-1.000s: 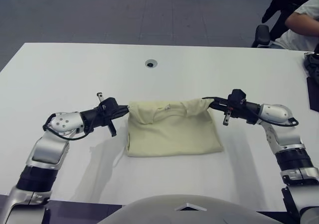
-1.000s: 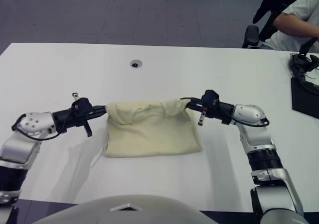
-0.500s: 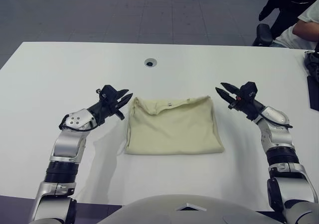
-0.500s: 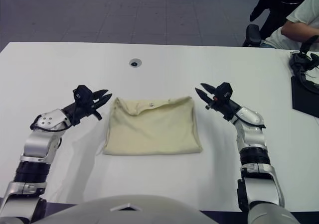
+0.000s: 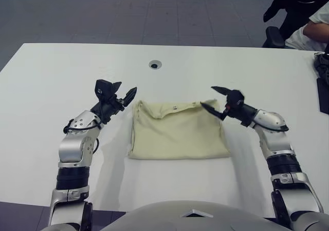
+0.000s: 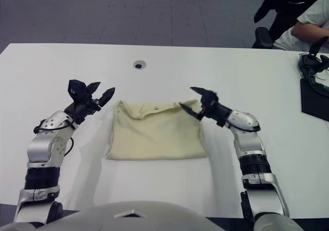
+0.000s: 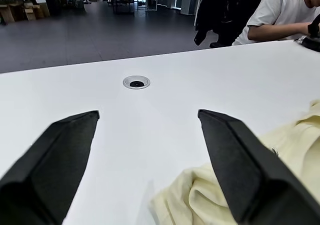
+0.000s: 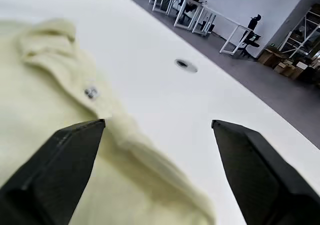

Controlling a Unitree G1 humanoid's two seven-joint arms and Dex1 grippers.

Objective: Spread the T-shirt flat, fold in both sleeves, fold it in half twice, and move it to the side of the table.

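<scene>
The pale yellow T-shirt lies folded into a rough square at the middle of the white table. Its collar edge faces the far side. My left gripper hovers open just off the shirt's far left corner, touching nothing. In the left wrist view its fingers spread wide over bare table, with shirt fabric beside them. My right gripper is open above the shirt's far right corner. From the right wrist view the collar and label lie below it.
A round cable grommet sits in the table beyond the shirt. Black gear lies at the table's right edge. Bare table stretches left of the shirt and along the near edge.
A few seconds ago both grippers were shut on the shirt's raised far corners. They let go and the shirt settled flat. Since then the right gripper has swung back over the far right corner.
</scene>
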